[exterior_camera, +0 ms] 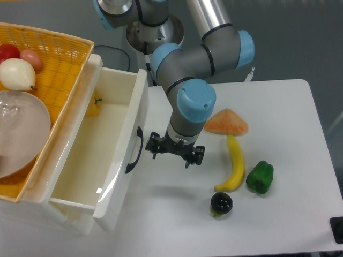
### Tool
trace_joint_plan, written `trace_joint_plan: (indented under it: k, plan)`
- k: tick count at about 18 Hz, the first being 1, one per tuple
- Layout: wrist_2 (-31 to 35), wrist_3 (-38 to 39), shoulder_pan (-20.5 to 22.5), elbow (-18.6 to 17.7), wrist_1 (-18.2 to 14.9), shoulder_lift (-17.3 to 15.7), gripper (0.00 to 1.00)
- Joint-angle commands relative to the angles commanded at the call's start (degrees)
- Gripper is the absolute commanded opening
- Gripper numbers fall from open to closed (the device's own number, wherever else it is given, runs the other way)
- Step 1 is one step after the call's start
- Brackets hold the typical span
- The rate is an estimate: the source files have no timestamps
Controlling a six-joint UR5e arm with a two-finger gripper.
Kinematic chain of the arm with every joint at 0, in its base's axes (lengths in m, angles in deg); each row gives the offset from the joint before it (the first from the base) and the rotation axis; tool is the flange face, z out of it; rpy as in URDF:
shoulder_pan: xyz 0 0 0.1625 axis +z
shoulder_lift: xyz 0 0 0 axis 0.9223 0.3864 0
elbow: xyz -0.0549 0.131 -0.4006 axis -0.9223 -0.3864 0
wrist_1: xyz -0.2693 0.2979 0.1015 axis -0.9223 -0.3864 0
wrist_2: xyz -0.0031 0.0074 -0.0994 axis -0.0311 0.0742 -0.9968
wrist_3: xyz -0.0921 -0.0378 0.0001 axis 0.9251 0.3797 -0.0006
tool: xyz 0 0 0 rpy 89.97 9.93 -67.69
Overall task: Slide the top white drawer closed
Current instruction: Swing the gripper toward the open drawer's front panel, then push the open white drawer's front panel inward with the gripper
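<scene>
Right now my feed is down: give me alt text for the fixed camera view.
The top white drawer stands pulled open, and the gripper hovers open above the table just right of its black handle. A banana, green pepper and orange wedge lie farther right.

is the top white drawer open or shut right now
Open: the glossy white plastic top drawer with the black arched handle is pulled far out, its inside exposed, with a yellow item at the back.

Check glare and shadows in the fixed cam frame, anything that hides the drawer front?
Fixed camera: sharp, evenly lit; small glare spots on the top white drawer, handle still clear; soft shadow under the gripper on the table; no blur.
</scene>
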Motion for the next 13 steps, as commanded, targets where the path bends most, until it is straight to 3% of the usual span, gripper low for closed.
trace_joint_plan:
  k: [13]
  plan:
    - [-0.26, 0.18, -2.37, 0.18, 0.00, -0.26, 1.00]
